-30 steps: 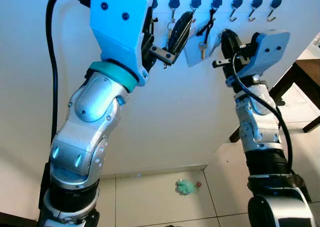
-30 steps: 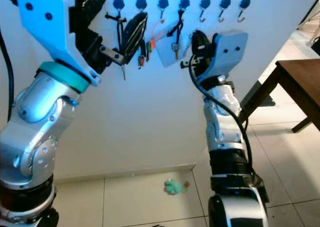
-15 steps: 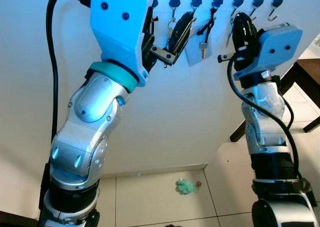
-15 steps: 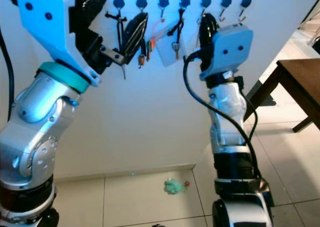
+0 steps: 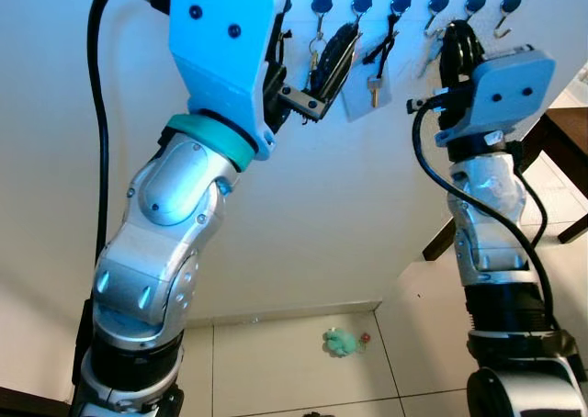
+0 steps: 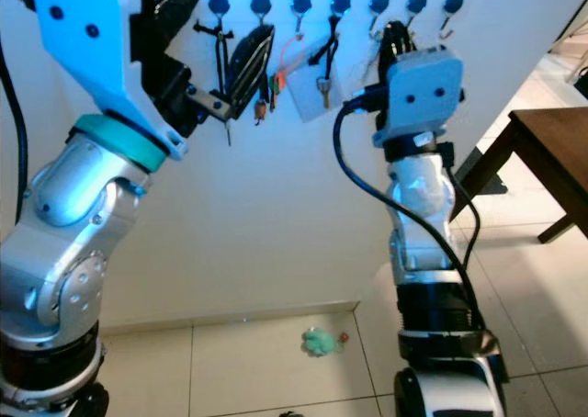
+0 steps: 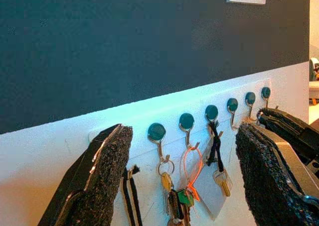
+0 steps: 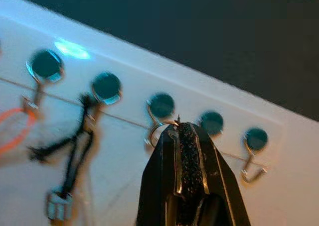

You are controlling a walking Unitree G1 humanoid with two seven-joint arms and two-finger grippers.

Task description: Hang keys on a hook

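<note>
From my head cameras I see my right gripper (image 5: 457,40) raised against the white wall, up at the row of round blue-capped metal hooks (image 5: 437,4). The fingers are pressed together, and a small silver key (image 5: 432,57) dangles just beside them, below the fifth hook along. My left gripper (image 5: 333,54) is parked in front of the already hung bunches of keys (image 5: 373,88), fingers spread and holding nothing.

My left wrist camera looks between its two wide-apart black pads (image 7: 102,173) at the hook row (image 7: 187,122): an orange loop, a black cord and brass keys hang there, and my right fingers (image 7: 291,131) reach in near the far hooks.

My right wrist camera shows the closed fingertips (image 8: 184,151) pinching a thin silver key ring (image 8: 158,131), which sits right at the curl of one hook (image 8: 161,106). I cannot tell whether the ring is actually over the tip or just in front of it.

That is the risk I judge here: if I let go while the ring only leans on the hook, the key falls to the tiled floor (image 5: 276,362). Pushing sideways could also slip the ring from my pinch or knock the neighbouring bunch.
</note>
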